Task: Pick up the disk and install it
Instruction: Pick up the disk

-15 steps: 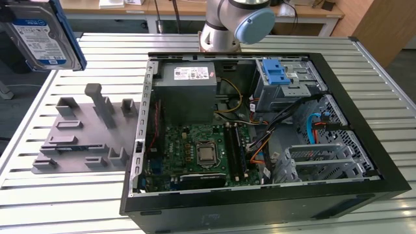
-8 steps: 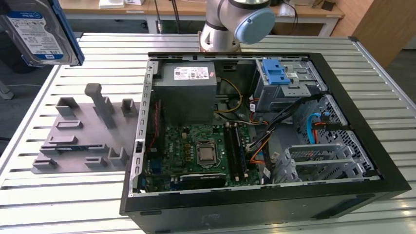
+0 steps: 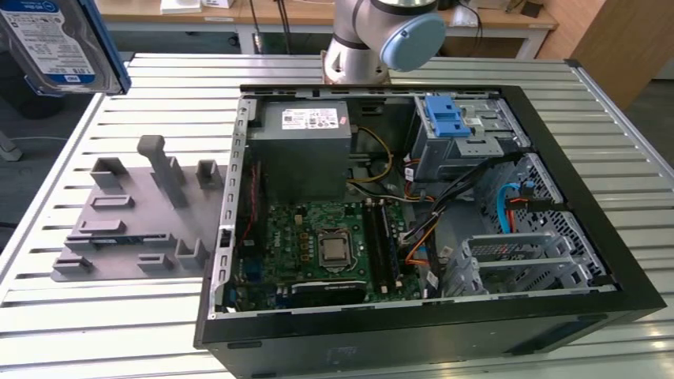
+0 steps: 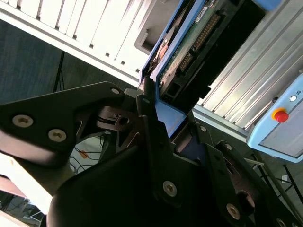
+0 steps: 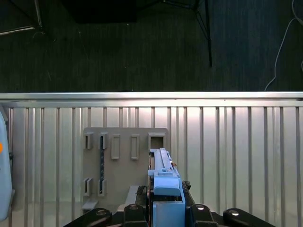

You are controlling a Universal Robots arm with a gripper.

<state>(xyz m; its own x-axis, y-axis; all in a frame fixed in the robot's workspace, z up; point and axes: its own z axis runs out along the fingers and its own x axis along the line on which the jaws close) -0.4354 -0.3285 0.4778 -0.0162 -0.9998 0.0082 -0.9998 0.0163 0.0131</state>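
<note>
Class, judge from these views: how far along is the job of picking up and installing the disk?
Done: the disk is picked up, clear of the grey holder. In hand: the jaws are shut on its blue frame, holding it in the air. Left: installing; the disk is outside the open computer case.

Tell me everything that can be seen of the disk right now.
The disk is a flat silver drive with a white-and-blue label and a blue plastic frame along its edges. The second wrist view shows its green circuit board and a dark connector. The gripper is shut on its framed end and holds it in the air above the slatted table, outside the computer case.
</note>
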